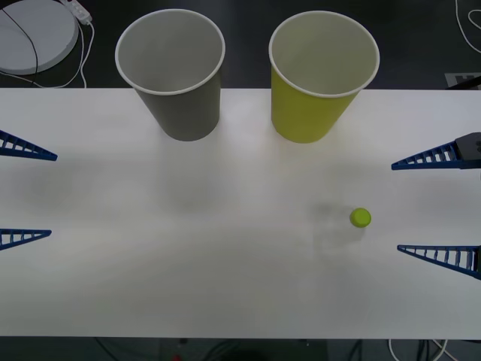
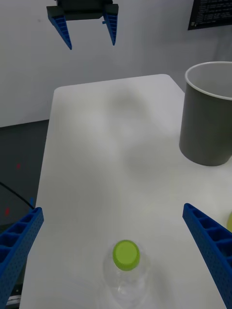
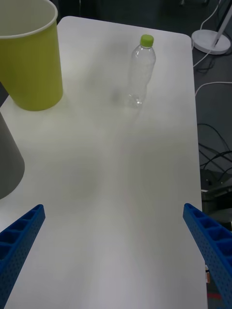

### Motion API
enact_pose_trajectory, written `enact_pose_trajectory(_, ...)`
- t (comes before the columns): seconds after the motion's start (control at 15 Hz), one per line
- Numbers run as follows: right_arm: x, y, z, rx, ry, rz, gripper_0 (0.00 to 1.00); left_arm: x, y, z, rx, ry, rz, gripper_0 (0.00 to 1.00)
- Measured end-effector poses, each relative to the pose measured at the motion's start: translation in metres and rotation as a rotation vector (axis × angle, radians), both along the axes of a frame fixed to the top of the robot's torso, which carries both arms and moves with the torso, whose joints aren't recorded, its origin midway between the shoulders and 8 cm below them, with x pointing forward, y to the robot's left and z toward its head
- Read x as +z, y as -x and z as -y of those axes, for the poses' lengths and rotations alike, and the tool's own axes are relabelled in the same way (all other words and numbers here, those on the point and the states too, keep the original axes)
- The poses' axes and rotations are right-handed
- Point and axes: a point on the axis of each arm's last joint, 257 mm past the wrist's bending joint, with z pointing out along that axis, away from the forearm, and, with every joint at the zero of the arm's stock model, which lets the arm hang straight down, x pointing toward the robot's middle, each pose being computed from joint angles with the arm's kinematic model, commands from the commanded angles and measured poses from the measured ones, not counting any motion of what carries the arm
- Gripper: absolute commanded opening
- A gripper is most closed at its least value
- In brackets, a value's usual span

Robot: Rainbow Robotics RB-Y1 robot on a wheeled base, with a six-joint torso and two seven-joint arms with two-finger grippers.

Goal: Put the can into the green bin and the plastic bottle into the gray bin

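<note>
The plastic bottle stands upright on the white table, clear with a lime-green cap, right of centre. It also appears in the right wrist view and the left wrist view. The gray bin stands at the back left and the green bin at the back right, both upright. My right gripper is open at the right edge, just right of the bottle, with nothing in it. My left gripper is open at the left edge, far from the bottle. The can is out of view.
A white round base with cables lies on the dark floor behind the table's back left corner. Cables run along the floor beside the table's front edge. Open tabletop stretches between the two grippers.
</note>
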Motion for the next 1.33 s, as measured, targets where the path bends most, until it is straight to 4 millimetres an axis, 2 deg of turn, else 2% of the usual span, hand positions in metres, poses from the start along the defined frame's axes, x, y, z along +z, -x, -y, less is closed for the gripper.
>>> enact_pose_trajectory(0.27, 0.000, 0.000, 0.000, 0.000, 0.000, 0.000, 1.00, 0.000, 0.000, 0.000, 0.000, 0.000, 0.000, 1.00)
enact_pose_trajectory(0.67, 0.011, -0.006, 0.007, -0.027, -0.029, 0.034, 1.00, 0.000, 0.000, 0.000, 0.000, 0.000, 0.000, 1.00)
enact_pose_trajectory(0.87, 0.001, -0.008, 0.017, -0.033, -0.015, 0.069, 1.00, 0.000, 0.000, 0.000, 0.000, 0.000, 0.000, 1.00)
enact_pose_trajectory(1.33, -0.031, -0.003, 0.061, -0.098, -0.034, 0.065, 1.00, 0.000, 0.000, 0.000, 0.000, 0.000, 0.000, 1.00)
